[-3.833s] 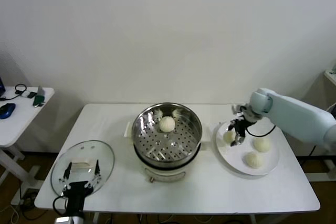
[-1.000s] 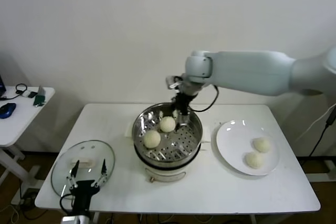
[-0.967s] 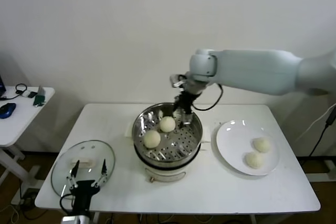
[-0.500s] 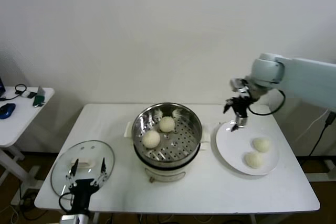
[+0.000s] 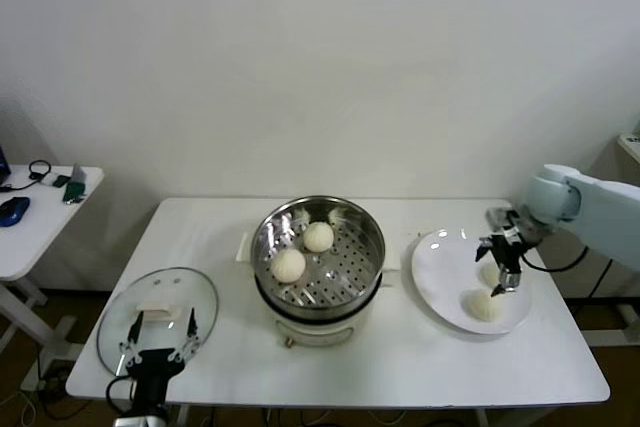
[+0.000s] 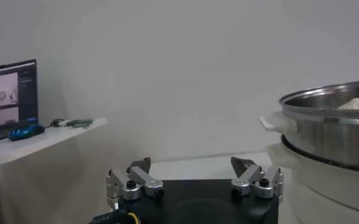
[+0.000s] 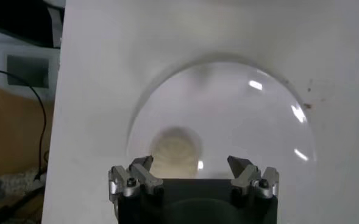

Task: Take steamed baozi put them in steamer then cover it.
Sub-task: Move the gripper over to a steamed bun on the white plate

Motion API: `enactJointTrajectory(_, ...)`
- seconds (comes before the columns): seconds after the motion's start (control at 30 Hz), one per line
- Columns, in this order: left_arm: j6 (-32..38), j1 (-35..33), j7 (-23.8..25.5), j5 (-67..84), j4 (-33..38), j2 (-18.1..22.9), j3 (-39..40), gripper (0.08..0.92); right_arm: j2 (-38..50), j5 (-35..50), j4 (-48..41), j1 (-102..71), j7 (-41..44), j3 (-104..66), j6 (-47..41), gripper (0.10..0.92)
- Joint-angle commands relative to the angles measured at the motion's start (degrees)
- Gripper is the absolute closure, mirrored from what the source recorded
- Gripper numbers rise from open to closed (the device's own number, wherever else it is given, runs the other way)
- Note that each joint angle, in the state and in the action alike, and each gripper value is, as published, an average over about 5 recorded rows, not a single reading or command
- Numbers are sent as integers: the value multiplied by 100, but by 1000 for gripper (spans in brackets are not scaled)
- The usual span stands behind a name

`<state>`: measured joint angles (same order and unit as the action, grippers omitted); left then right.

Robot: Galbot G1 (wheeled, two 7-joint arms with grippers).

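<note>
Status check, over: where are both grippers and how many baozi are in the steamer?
Right gripper open, over the plate, above two baozi. Left gripper open, parked by the cover. Two baozi in the steamer. Nothing blocking.

Four steamed baozi in all: two [image 5: 318, 236] [image 5: 288, 264] lie on the perforated tray inside the one steamer [image 5: 318, 292], and two [image 5: 484, 305] [image 5: 489, 273] sit on the one white plate [image 5: 440, 287] toward the right edge of the surface [image 5: 400, 357]. One glass cover [image 5: 157, 317] rests at the front left corner. Two end effectors show: the left end effector [image 5: 158, 337] and the right end effector [image 5: 501, 269]. A second, smaller surface [image 5: 30, 222] stands off to the left.
</note>
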<state>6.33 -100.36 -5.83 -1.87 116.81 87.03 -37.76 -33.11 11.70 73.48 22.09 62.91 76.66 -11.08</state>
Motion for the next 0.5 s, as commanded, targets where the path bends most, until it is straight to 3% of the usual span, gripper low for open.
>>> enactJointTrajectory(0.03,-11,-37,-6,-75,18,55,-9,177,63,-714,-441,-1404,39,-1143,174,203)
enactJointTrajectory(0.5,-11,-14,-8,-88,-53,70,-47,177,-429,-901,-984,-1689,35,-1543,333,203)
